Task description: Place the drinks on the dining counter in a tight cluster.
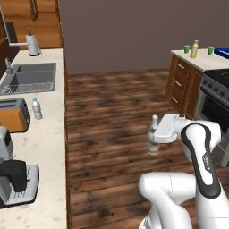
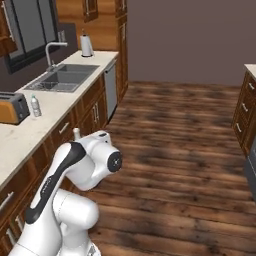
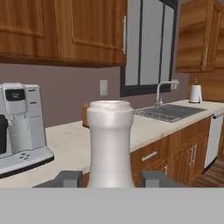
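Altogether three bottles (image 1: 153, 136), two green cups (image 1: 187, 48)

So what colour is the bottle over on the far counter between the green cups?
Yellow, with a white cap: the juice bottle, best seen in the left base view.

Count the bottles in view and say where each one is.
3. The yellow juice bottle stands on the dining counter between two green cups. The water bottle stands by the toaster. The slim bottle is held in the pincer. Others may be hidden.
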### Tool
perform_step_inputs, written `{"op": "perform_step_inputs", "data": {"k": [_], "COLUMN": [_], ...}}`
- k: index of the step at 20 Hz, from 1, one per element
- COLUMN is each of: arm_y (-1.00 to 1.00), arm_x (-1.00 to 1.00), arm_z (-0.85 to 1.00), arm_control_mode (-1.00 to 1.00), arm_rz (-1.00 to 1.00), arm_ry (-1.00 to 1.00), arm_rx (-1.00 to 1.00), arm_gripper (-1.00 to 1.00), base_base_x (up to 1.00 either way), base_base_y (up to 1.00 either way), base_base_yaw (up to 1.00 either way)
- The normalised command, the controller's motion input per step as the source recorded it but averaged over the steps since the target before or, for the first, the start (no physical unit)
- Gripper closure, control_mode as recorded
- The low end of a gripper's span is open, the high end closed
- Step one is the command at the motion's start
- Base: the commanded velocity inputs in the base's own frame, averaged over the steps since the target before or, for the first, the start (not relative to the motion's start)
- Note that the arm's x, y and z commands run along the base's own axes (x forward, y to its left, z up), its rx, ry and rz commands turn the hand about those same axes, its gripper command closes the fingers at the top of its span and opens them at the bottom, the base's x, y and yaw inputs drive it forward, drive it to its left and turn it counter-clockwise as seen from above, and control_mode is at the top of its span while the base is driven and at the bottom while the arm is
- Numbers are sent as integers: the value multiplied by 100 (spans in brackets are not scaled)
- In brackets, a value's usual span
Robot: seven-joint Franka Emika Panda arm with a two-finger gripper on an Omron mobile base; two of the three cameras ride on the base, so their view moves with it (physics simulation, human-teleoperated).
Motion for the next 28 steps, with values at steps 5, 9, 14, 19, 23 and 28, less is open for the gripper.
{"op": "perform_step_inputs", "data": {"k": [5, 9, 14, 19, 23, 28], "arm_y": [0, 0, 0, 0, 0, 0], "arm_x": [0, 0, 0, 0, 0, 0], "arm_z": [0, 0, 0, 0, 0, 0], "arm_control_mode": [100, 100, 100, 100, 100, 100], "arm_rz": [0, 0, 0, 0, 0, 0], "arm_ry": [0, 0, 0, 0, 0, 0], "arm_rx": [0, 0, 0, 0, 0, 0], "arm_gripper": [100, 100, 100, 100, 100, 100], "base_base_x": [64, 64, 66, 56, 44, 56], "base_base_y": [-25, -34, -36, -49, -37, -36], "base_base_yaw": [-9, -1, 0, 0, -13, -4]}}
